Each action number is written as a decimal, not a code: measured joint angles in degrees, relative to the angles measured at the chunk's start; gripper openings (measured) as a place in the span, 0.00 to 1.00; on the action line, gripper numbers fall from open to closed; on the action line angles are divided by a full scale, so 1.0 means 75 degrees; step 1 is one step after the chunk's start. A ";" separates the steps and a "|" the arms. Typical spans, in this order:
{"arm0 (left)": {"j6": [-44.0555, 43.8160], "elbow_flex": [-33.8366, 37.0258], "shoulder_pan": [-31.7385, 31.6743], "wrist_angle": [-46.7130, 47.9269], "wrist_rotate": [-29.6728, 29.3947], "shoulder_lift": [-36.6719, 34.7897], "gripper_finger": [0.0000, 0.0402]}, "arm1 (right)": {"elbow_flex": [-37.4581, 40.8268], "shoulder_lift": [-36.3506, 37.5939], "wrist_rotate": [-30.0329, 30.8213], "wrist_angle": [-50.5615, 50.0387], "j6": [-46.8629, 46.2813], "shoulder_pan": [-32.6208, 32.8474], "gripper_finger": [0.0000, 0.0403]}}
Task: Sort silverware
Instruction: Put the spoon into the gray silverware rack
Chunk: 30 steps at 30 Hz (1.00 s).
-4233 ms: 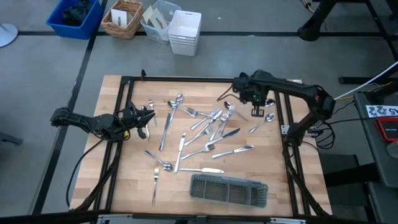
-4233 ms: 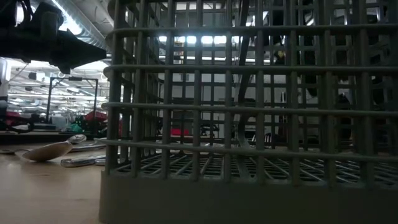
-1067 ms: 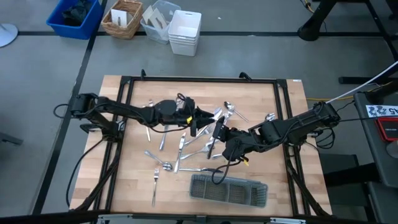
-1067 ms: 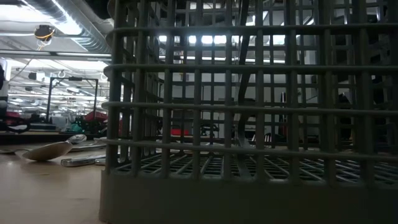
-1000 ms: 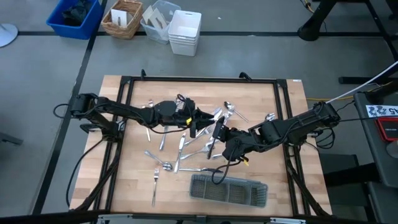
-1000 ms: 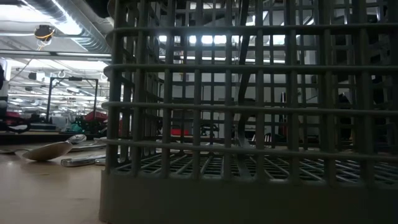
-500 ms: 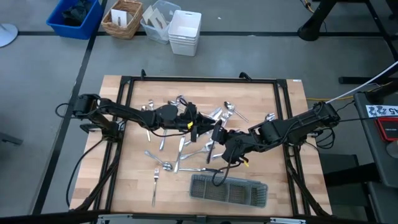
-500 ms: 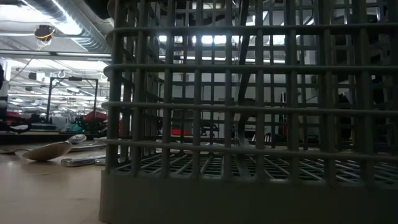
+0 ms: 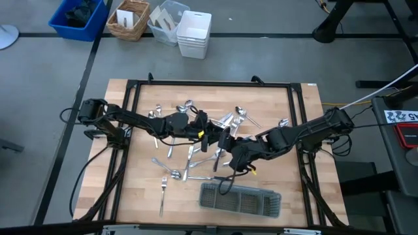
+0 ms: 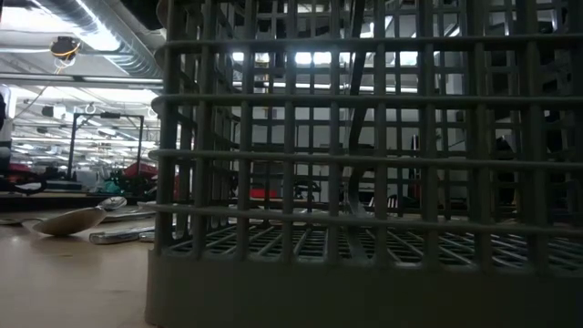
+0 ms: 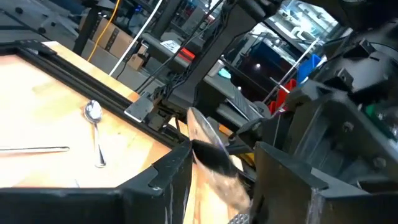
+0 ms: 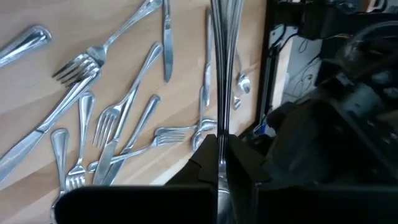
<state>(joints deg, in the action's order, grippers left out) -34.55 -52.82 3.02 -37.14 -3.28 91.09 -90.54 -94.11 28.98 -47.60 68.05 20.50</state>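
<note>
Right gripper (image 9: 227, 145) fingers pinch a slim shiny metal utensil (image 12: 222, 74) above scattered silverware (image 9: 196, 147) on the wooden surface (image 9: 137, 189). Left gripper (image 9: 208, 132), fingers spread, sits just beside it.

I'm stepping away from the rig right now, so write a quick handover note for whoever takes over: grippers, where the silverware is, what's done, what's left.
Right gripper: shut on one piece of silverware, held over the middle of the table. I cannot tell if it is a fork, spoon or knife.
Left gripper: open, nothing gripped, reached to mid-table close to the right gripper and the held piece.
Silverware pile: forks, spoons and knives scattered loose on the wood, mid-table.
Mesh tray: at the near edge. From above I can make out nothing in it.
Done: one piece picked up.
Left: place it in the tray, then sort all the rest.
</note>
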 joint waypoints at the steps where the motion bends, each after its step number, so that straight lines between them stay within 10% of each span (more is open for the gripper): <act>1: 0.0014 0.0000 -0.0002 0.0079 -0.0007 0.0000 0.40 | 0.0000 -0.0060 0.0052 -0.0011 0.0000 -0.0018 0.04; 14: 0.0491 0.0006 -0.0066 0.0384 -0.0025 0.0006 0.03 | -0.0001 -0.0235 0.0132 -0.0195 0.0182 -0.0091 0.05; 30: 0.0768 -0.0003 -0.0207 0.0428 0.0058 -0.0003 0.01 | 0.0003 -0.0235 0.0192 0.0044 -0.1299 -0.0088 0.05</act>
<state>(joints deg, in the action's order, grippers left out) -28.79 -52.84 1.47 -33.93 -2.85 91.07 -90.52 -95.88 30.41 -47.27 58.31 19.84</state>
